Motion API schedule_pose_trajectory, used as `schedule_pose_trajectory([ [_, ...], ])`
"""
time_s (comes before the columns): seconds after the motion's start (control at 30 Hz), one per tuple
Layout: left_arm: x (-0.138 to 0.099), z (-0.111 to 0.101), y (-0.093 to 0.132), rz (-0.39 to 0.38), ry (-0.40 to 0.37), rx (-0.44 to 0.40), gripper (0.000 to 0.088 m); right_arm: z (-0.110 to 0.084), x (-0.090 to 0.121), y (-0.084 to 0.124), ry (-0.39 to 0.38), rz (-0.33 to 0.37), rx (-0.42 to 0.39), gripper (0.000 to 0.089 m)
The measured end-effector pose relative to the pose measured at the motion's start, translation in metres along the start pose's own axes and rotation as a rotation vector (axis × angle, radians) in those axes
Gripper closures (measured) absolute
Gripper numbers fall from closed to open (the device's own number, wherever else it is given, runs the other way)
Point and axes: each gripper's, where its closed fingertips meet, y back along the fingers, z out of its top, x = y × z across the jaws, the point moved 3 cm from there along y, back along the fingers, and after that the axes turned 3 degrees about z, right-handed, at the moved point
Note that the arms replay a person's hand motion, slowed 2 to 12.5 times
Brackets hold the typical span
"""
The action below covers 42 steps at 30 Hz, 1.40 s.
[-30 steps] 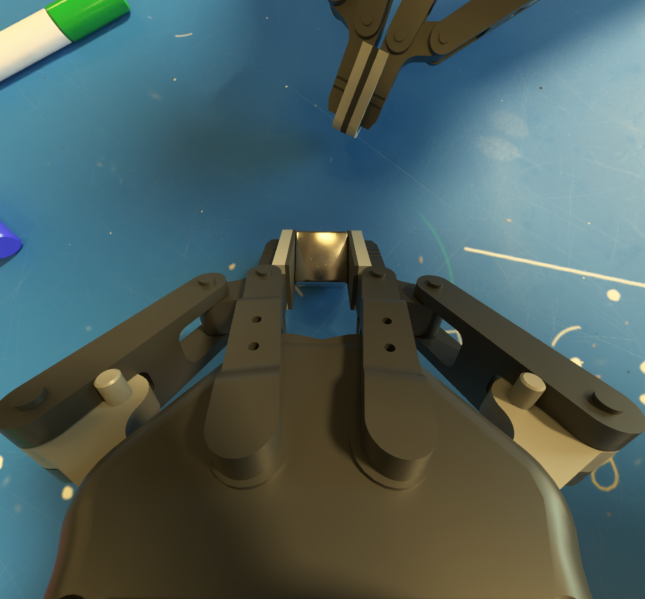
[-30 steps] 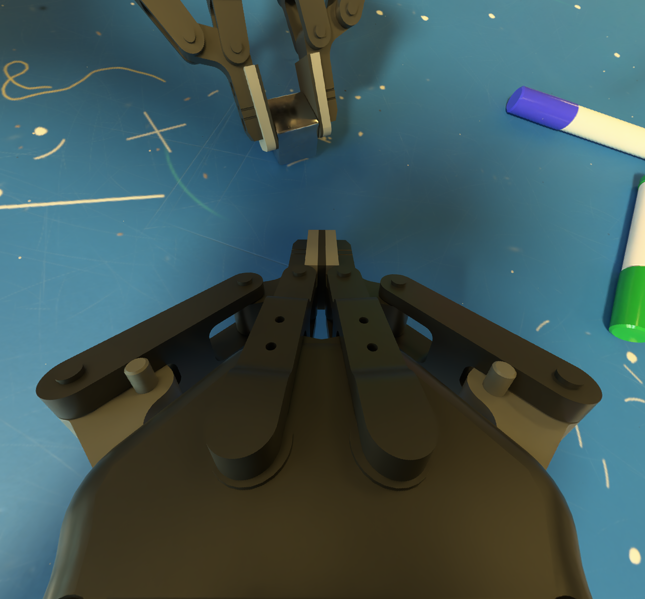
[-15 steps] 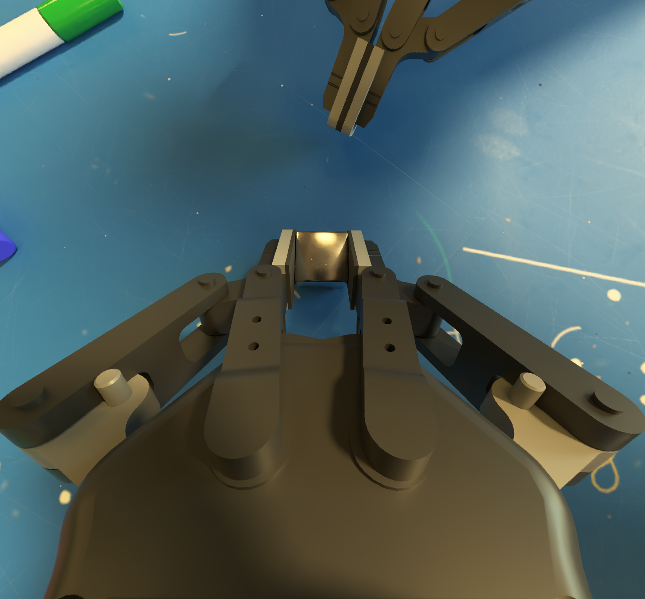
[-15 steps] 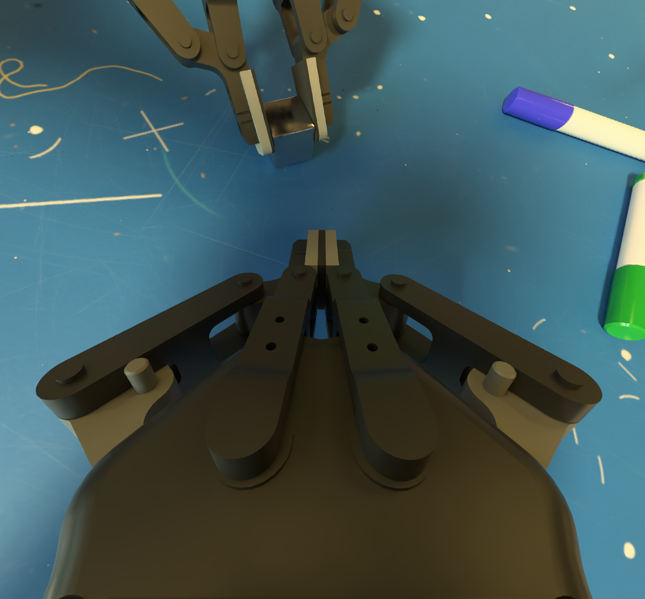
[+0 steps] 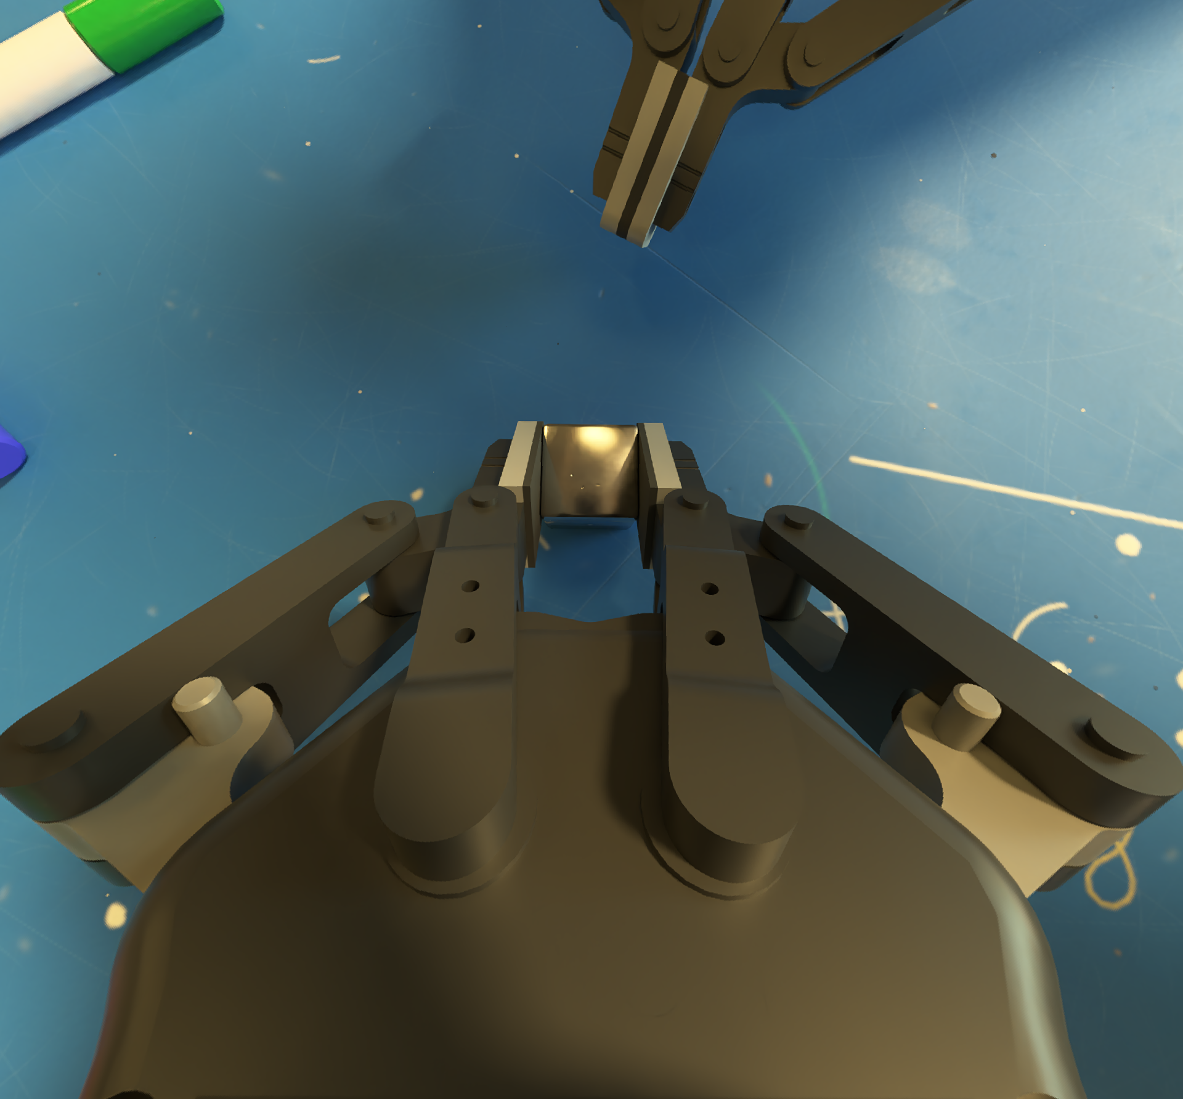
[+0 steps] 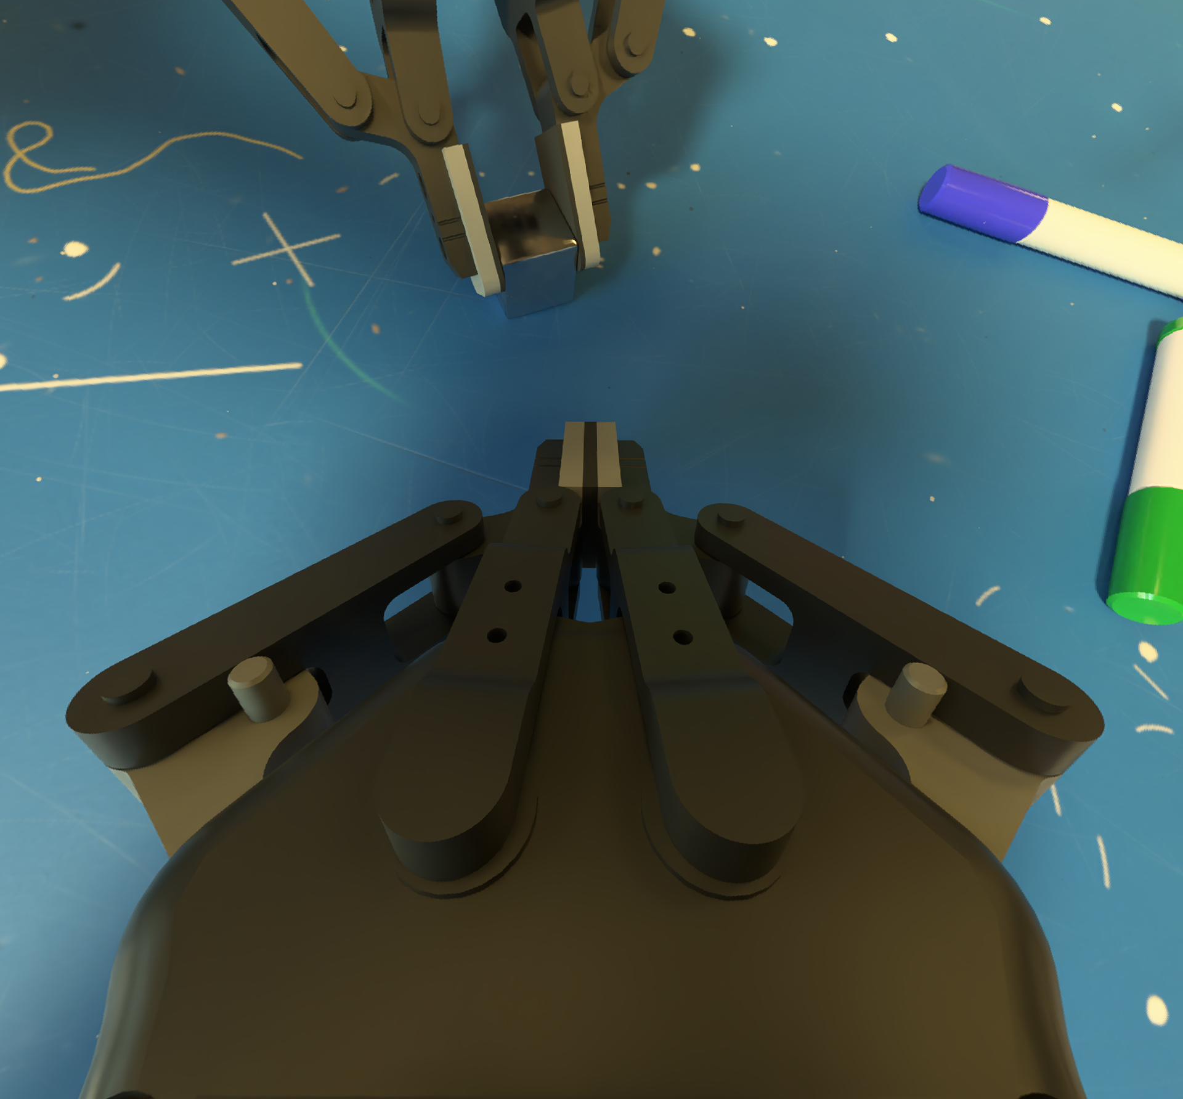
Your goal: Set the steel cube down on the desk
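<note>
- Blue desk [image 5: 256, 312], scuffed and paint-flecked, fills both views.
- Left gripper [image 5: 589, 479], lower centre of its own view, clamped on the cube [image 5: 589, 469]; seen at upper centre of the right view with the cube's base at or just above the desk, contact not clear.
- Right gripper [image 6: 589, 453] empty, pads pressed together, well apart from the cube.
- Markers: green [image 6: 1149, 492] and purple [image 6: 1037, 229] at right edge, clear of the cube.
- Step: final lowering. Next: confirm contact, then part the jaws and lift straight up.

Warm light strikes the steel cube [image 5: 589, 469] between the left gripper [image 5: 589, 453] pads, leaving a bright glare spot. Soft dark shadow pools on the blue desk [image 5: 384, 312] ahead of the fingertips (edges bow, wide-angle). Focus stays sharp throughout.
</note>
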Motion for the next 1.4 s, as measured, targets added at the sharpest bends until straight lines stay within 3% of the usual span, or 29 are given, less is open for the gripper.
schedule_pose_trajectory([
  [0.53,0.0,0.0,0.001,0.018,-0.004,0.003,0.0632,0.0,-0.001,0.002,0.007,-0.014,0.002,0.0893],
  [0.8,0.002,0.003,0.008,0.05,0.001,-0.016,0.057,0.0,-0.003,0.008,0.002,-0.037,-0.01,0.0893],
  [1.17,-0.005,0.018,0.033,0.092,-0.014,-0.1,0.0521,0.004,-0.009,0.021,0.008,-0.111,-0.079,0.0861],
  [1.4,-0.008,0.029,0.06,0.167,-0.047,-0.169,0.0519,0.011,-0.015,0.031,0.035,-0.19,-0.153,0.0814],
])
